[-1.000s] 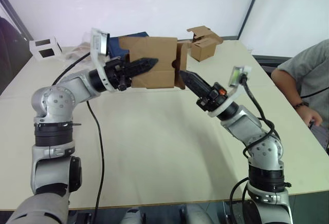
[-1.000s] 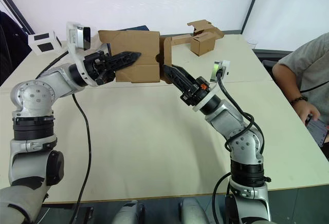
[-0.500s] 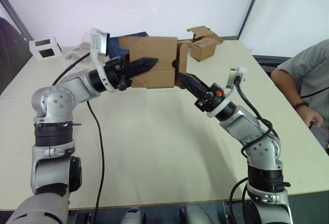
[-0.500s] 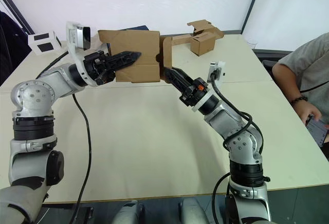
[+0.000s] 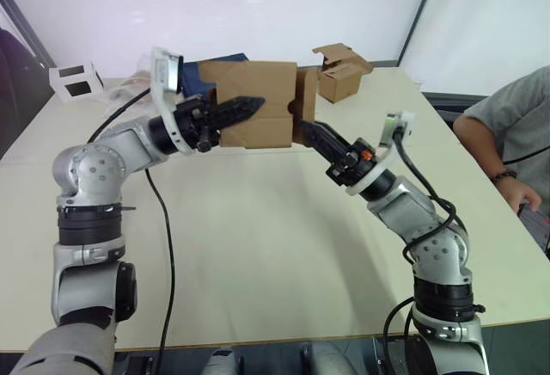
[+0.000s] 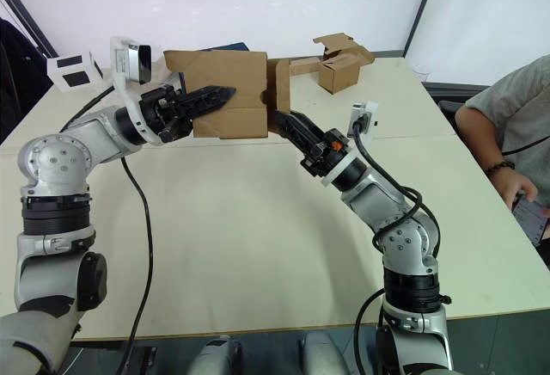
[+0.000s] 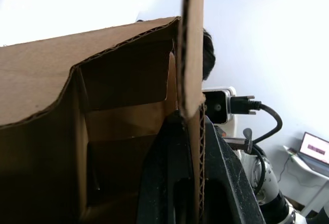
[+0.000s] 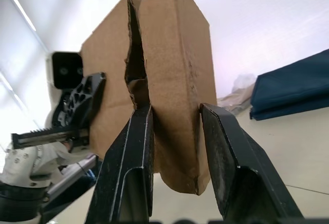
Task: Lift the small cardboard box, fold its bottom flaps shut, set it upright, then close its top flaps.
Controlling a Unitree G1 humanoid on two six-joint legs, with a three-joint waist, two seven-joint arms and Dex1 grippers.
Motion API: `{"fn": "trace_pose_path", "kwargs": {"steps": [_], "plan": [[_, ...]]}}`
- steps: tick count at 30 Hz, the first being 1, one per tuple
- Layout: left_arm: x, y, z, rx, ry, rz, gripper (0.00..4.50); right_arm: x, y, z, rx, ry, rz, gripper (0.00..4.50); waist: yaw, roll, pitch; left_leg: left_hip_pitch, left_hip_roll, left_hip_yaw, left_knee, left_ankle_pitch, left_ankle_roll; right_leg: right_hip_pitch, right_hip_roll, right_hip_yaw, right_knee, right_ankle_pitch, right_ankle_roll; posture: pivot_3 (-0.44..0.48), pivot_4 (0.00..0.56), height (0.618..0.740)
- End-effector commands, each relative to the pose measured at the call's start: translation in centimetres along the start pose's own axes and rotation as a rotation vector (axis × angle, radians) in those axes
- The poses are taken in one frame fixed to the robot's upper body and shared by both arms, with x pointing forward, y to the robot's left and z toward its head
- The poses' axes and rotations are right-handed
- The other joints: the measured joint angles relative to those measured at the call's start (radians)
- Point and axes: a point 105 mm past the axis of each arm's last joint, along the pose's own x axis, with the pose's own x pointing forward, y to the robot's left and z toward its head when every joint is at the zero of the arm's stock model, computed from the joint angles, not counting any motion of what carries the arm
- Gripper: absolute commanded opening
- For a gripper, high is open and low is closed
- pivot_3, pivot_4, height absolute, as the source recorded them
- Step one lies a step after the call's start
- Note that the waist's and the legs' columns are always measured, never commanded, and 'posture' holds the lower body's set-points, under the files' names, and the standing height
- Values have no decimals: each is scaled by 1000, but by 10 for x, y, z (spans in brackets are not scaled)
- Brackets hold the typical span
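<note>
So the small cardboard box point(image 5: 251, 115) is up in the air over the far middle of the tabletop point(image 5: 258, 237), held between the two arms and not touching the surface. The left pincer point(image 5: 249, 104) has it clamped: in the left wrist view one wall of the carton runs edge-on straight down between the two black fingers point(image 7: 226, 183), which sit tight against the cardboard on either side, so it's closed on that wall with the open inside of the box visible next to it. From the head camera those fingers lie across the front face of the box, pointing toward the robot's right. The right pincer point(image 6: 282, 120) comes up from below at the box's right-hand end, where one of the bottom flaps point(image 5: 304, 107) stands out sideways. In the right wrist view that flap point(image 8: 177, 80) sits between the two fingers point(image 8: 131, 157), which are spread moderately apart; one finger is right up against the cardboard edge and the other is just beside the flap's face, so it's straddling the flap rather than squeezing it. Further back on the tabletop, toward the right, there's another brown box point(image 5: 342, 74) with its flaps open, well apart from the held one. A white block with dark squares point(image 5: 77, 81) sits at the far left corner, something dark blue point(image 6: 225, 47) pokes out behind the held box, and a person in a grey shirt point(image 5: 516, 126) sits at the right edge of the tabletop.
</note>
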Motion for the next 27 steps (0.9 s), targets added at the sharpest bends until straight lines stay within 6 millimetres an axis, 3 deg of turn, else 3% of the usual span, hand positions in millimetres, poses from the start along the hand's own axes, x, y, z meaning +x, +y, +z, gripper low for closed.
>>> {"fn": "trace_pose_path", "kwargs": {"steps": [1, 16, 23, 27], "plan": [[-2, -7, 11, 40, -29, -19, 0, 0, 16, 14, -9, -42, 72, 1412, 0, 0, 0, 0, 0, 0, 0, 0, 0, 0, 0, 0, 0, 0, 0, 0, 150, 740], [1, -8, 11, 38, -32, -28, 0, -3, 24, 15, 69, -64, 121, 1412, 0, 0, 0, 0, 0, 0, 0, 0, 0, 0, 0, 0, 0, 0, 0, 0, 150, 740], [2, -7, 9, 36, -25, -25, 0, 0, 19, 9, -79, -15, 71, 1412, 0, 0, 0, 0, 0, 0, 0, 0, 0, 0, 0, 0, 0, 0, 0, 0, 150, 740], [3, -8, 7, 37, -20, -27, 0, 1, 21, 5, -76, -4, 87, 1412, 0, 0, 0, 0, 0, 0, 0, 0, 0, 0, 0, 0, 0, 0, 0, 0, 150, 740]]}}
